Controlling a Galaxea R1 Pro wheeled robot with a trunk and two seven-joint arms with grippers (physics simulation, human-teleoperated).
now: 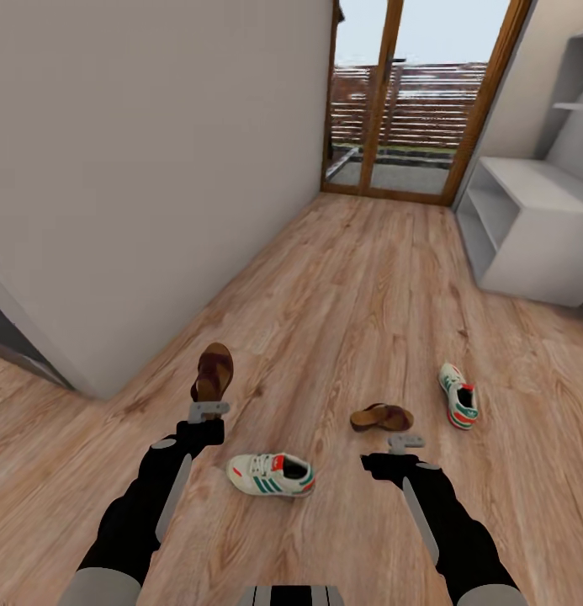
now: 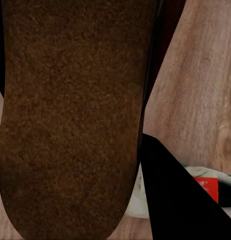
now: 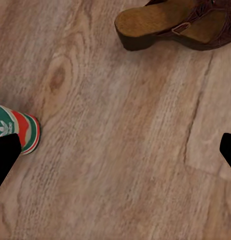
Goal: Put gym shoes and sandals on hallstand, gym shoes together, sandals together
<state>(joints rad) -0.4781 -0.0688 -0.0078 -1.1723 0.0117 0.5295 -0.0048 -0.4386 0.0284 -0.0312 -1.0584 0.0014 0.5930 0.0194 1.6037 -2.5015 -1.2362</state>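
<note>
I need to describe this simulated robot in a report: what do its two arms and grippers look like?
Both arms are built alike: glossy black rounded segments, each with a long light grey panel along the forearm and grey shoulder sections at the bottom of the head view. The left gripper and right gripper are small flat grey pieces on black wrists. No cables or markings are visible.

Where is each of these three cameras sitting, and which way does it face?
Head view: on the robot's head, looking down the corridor floor; both arms show.
Left wrist view: by the left pincer, facing a brown sandal up close.
Right wrist view: by the right pincer, facing the floor, the other sandal.
Shared: a gym shoe, in all three.
</note>
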